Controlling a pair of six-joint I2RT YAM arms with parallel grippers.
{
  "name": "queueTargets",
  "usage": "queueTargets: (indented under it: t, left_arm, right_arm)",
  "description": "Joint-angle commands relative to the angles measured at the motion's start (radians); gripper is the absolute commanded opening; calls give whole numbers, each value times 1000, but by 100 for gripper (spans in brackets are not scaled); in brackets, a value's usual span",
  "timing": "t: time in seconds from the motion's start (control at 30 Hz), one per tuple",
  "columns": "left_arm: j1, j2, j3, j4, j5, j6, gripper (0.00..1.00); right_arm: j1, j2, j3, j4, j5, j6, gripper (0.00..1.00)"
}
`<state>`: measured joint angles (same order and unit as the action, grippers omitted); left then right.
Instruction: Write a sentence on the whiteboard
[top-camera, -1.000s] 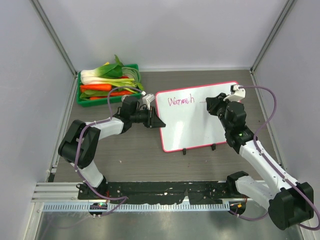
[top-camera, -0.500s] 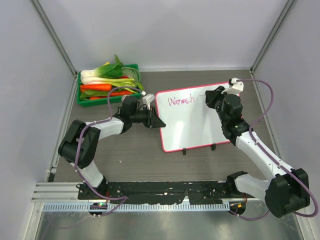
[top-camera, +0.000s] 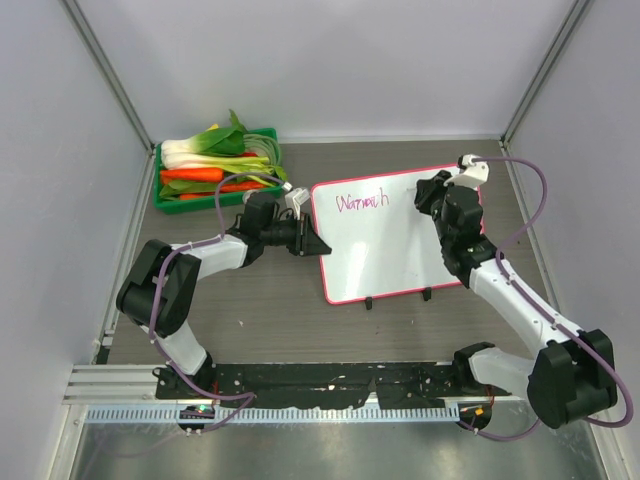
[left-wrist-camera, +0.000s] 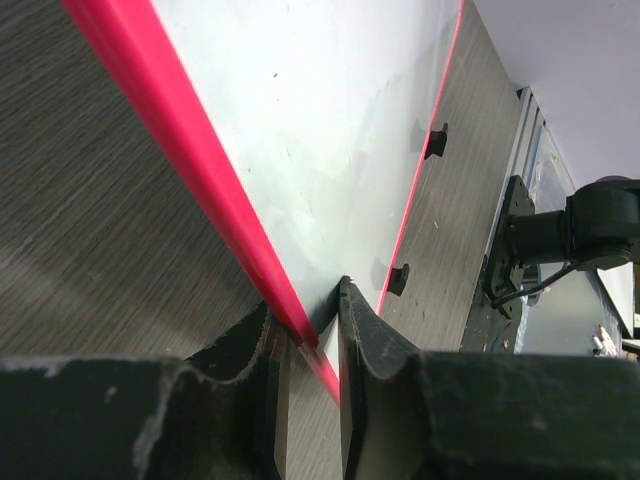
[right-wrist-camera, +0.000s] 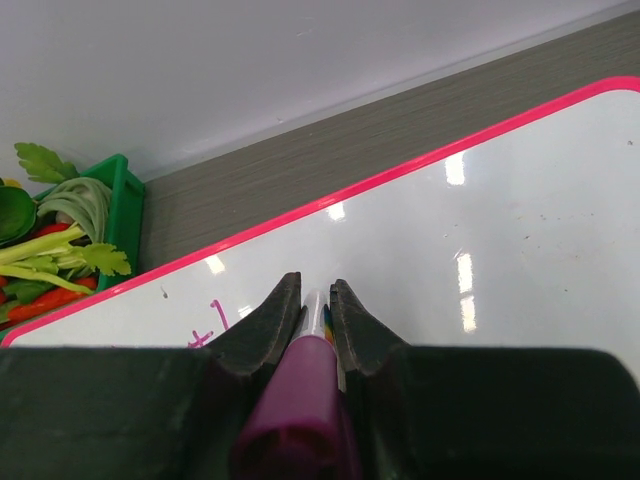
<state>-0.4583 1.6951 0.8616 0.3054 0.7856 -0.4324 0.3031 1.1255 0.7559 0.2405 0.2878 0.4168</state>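
The whiteboard (top-camera: 385, 245), glossy white with a pink-red frame and two black feet, stands on the table in the top view. One line of pink cursive writing (top-camera: 361, 203) runs along its upper left. My left gripper (top-camera: 312, 243) is shut on the board's left frame edge (left-wrist-camera: 215, 215). My right gripper (top-camera: 424, 192) is shut on a marker with a purple cap (right-wrist-camera: 300, 400), over the board's upper right area, right of the writing. The marker's tip is hidden between the fingers. In the right wrist view a pink stroke (right-wrist-camera: 212, 322) shows at left on the board (right-wrist-camera: 480, 230).
A green crate (top-camera: 216, 170) of vegetables stands at the back left, also in the right wrist view (right-wrist-camera: 60, 235). Grey walls enclose the table on three sides. The black arm-base rail (top-camera: 330, 385) runs along the near edge.
My right gripper has moved with the marker a little further up toward the board's top edge, near the end of the writing. The left gripper and board have not moved.
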Motion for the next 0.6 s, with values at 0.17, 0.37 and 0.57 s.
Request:
queueTargets:
  t: [0.17,0.37,0.57]
  left_arm:
    - [-28,35,-15,-89,-80,126,0]
    - [-28,37,-15,-91,-80,127,0]
    - [-28,38,-12,-91,-80,127,0]
  right_arm:
    - [-25,48,28,56,37,7,1]
    - [-32,50,10,53,25,11,1]
    - [-32,28,-24,39,5,14,1]
